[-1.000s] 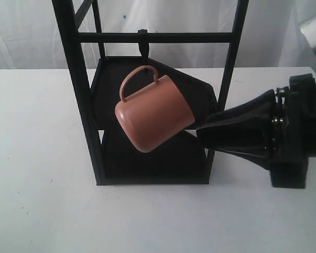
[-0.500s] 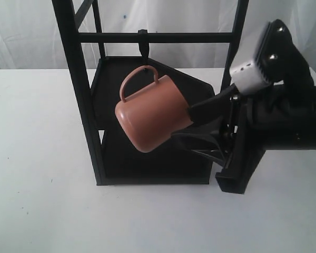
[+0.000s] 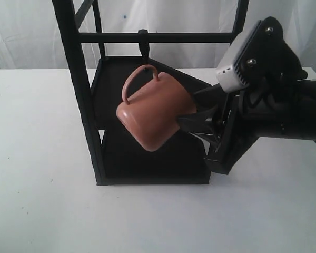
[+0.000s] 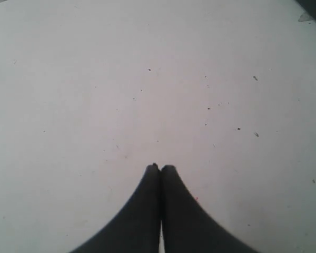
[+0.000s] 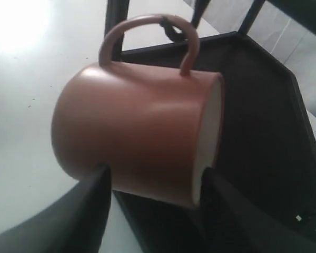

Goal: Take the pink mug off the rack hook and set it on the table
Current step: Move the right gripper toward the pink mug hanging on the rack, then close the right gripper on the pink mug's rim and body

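Hanging mug (image 3: 150,118): dangling tilted from hook (image 3: 142,45); seeming stiff, slick, breakable.
Right gripper (image 5: 155,176): standing spread astride mug body, favouring wall over handle.
Left gripper (image 4: 160,168): resting pressed together.

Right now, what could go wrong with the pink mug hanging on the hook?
The pink mug hangs tilted, its handle looped over the rack hook. If the right gripper pulls sideways before lifting, the handle could snag and tug the rack. Its fingers reach only the mug's lower side, so the mug might slip and drop onto the shelf.
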